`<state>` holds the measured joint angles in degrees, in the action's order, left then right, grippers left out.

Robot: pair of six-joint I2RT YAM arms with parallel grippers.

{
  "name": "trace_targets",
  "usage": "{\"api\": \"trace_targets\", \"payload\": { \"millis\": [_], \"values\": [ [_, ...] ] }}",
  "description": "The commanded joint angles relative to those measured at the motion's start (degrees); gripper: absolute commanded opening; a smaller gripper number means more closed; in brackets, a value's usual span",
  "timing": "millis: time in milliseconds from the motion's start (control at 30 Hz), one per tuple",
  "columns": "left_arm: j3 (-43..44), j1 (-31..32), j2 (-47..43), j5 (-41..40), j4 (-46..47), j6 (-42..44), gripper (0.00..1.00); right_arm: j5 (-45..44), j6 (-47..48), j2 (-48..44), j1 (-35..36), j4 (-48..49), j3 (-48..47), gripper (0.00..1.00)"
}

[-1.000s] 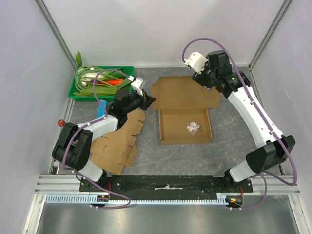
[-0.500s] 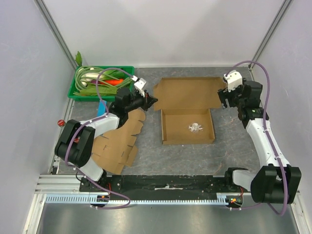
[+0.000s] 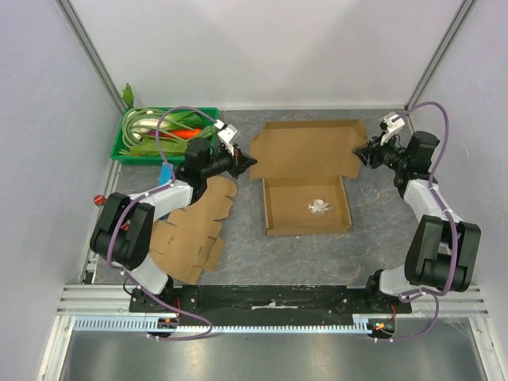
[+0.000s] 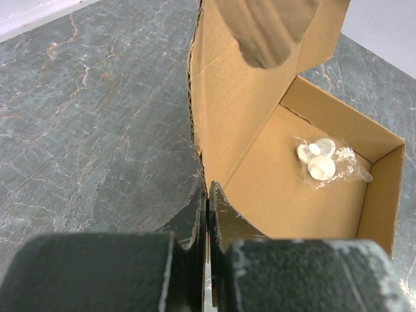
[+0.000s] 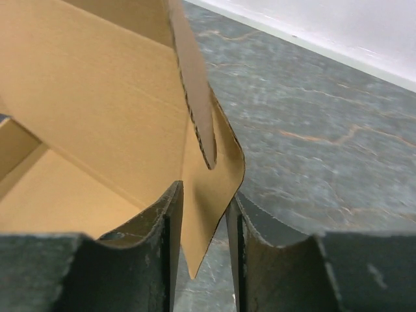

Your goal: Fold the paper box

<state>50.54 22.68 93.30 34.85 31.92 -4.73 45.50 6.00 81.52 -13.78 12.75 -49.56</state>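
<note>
Mid-frame, the paper box [image 3: 305, 208] has its tray formed (lid [image 3: 305, 149] unclosed). The left gripper [image 3: 248, 163] pinches the left flap [image 4: 221, 110]. The right gripper [image 3: 367, 152] narrowly straddles the right flap [image 5: 214, 182], grip unclear.

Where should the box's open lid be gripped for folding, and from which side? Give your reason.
By its end tabs: the left flap from the left, the right flap from the right. Each is thin and edge-on to that side, so jaws can straddle it; the lid itself is too broad.
</note>
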Motion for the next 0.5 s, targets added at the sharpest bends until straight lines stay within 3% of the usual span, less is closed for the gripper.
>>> {"api": "trace_targets", "payload": {
  "millis": [0, 133, 300, 367, 433, 467],
  "values": [
    [3.33, -0.97, 0.74, 4.08, 0.16, 3.5, 0.02, 11.72, 3.4, 2.24, -0.37, -3.06, -5.72, 0.36],
    [4.3, -1.23, 1.71, 5.4, -0.98, 4.38, 0.02, 12.07, 7.0, 3.3, -0.28, -7.39, -8.7, 0.22],
    [4.48, -1.41, 2.42, 6.37, -0.55, 4.38, 0.02, 12.86, 7.44, 4.7, -0.37, -7.91, -11.08, 0.19],
    [4.56, -1.58, 2.33, 6.19, -0.63, 4.12, 0.02, 12.08, 7.1, 5.23, -0.28, -8.01, -12.14, 0.09],
    [4.74, -1.76, 1.63, 3.48, -0.63, 2.03, 0.07, 10.33, 7.27, 5.15, -0.28, -7.92, -12.05, 0.0],
    [4.74, -1.67, 1.28, 2.16, -0.72, 0.96, 0.19, 9.53, 7.71, 4.45, -0.28, -8.18, -11.7, 0.0]
  ]
}}
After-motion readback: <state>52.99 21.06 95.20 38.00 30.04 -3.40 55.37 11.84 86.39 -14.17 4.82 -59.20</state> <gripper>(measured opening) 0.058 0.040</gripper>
